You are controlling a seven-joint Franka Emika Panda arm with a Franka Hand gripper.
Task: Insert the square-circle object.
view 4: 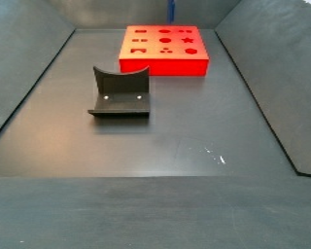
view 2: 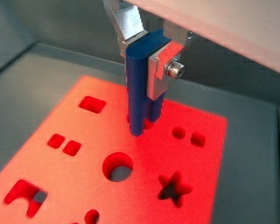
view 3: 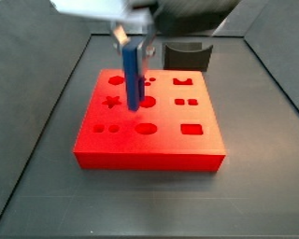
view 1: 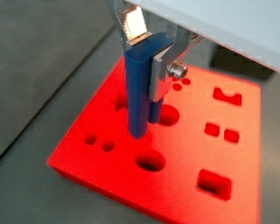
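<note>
The claw (view 1: 149, 54) is clamped on the blue square-circle object (view 1: 140, 92), upright over the red block (view 1: 108, 149). Its lower end is still in the air above the block, so the insertion has not begun; pressing home and letting go remain.

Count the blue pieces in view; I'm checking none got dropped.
1. The long blue bar is held upright in the gripper, above the middle of the red slotted block. None lies on the floor near the dark fixture; the block may hide some.
</note>
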